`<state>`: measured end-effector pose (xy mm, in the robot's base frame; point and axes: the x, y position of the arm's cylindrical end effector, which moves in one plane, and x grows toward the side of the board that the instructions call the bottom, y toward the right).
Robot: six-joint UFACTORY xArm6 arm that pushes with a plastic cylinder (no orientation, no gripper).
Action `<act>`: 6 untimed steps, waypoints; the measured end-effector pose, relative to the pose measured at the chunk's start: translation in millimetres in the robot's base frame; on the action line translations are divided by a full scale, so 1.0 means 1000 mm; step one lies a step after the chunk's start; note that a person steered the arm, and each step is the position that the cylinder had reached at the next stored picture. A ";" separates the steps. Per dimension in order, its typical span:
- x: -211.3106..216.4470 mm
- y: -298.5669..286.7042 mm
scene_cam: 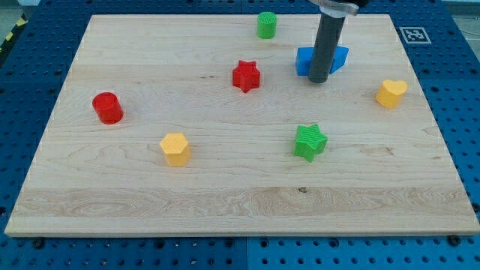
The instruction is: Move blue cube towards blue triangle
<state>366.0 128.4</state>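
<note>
My tip (319,79) rests on the wooden board (225,195) near the view's top right. The rod stands directly in front of two blue blocks and hides their middle. A blue block that looks like the cube (303,62) shows at the rod's left. A blue piece that looks like the triangle (341,57) shows at its right. The two appear to touch or nearly touch behind the rod; I cannot tell which. My tip sits just at the bottom edge of both.
A green cylinder (266,25) is at the top, a red star (246,76) left of my tip. A yellow heart (391,93) is at the right, a green star (310,142) below. A yellow hexagon (175,148) and red cylinder (108,107) are at the left.
</note>
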 end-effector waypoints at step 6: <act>0.001 -0.057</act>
